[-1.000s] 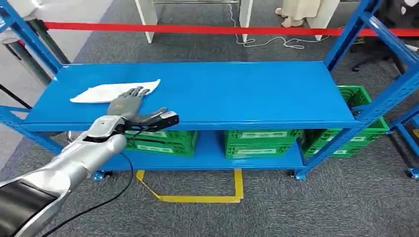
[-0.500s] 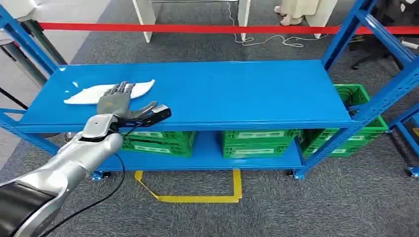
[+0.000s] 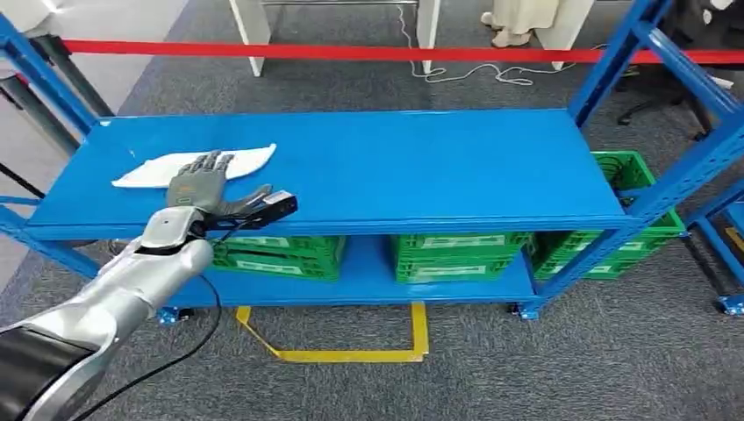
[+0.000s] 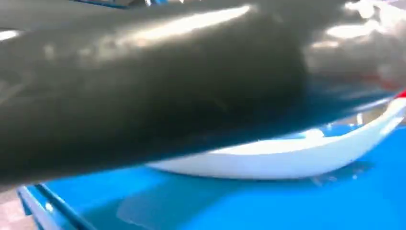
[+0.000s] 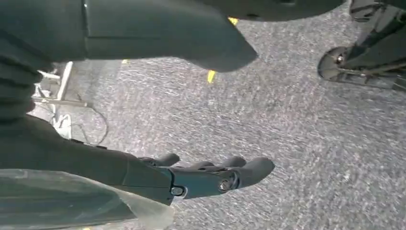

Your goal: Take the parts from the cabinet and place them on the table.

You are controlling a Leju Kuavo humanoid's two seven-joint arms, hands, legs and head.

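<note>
While the white part [image 3: 195, 164] lies flat at the left end of the blue shelf [image 3: 395, 167], the left hand [image 3: 197, 186] hovers over it, fingers spread, holding nothing: reaching step. Next comes closing around it; open shelf stretches rightward. The right hand [image 5: 210, 177] hangs empty, fingers apart, over carpet.

Top shelf [image 3: 395, 167]: I see the part [image 3: 250, 159] lying at its left end.
Left hand [image 3: 200, 186]: over the part's near side.
Lower shelf [image 3: 368, 276]: 2 stacks of crates [image 3: 461, 254] side by side.
</note>
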